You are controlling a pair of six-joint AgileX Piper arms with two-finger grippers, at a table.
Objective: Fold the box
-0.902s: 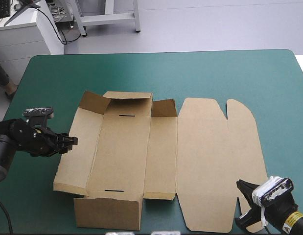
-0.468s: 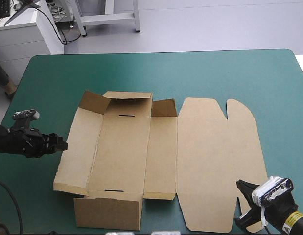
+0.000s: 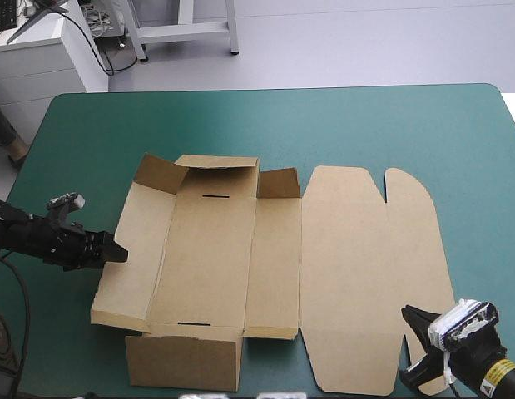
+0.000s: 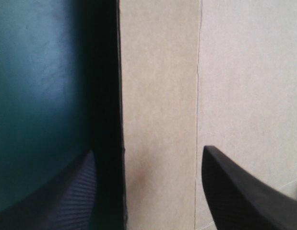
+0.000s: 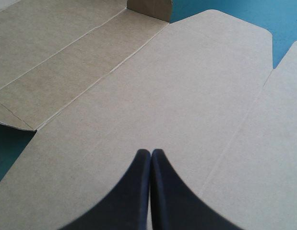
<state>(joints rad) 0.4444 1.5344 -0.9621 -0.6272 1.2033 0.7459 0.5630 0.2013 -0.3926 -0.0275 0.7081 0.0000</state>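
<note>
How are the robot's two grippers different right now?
The left gripper is open; the right gripper is shut. The left gripper has the left edge of the box between its fingers; the right gripper points across the flat lid from its near right corner. Both have black fingers and hold nothing.

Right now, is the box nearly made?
Barely begun. Done: only the far flaps of the box stand up. In hand: the open left hand straddles its left edge; the right hand, shut, hovers over the flat lid. Left: raising and tucking the walls.
</note>
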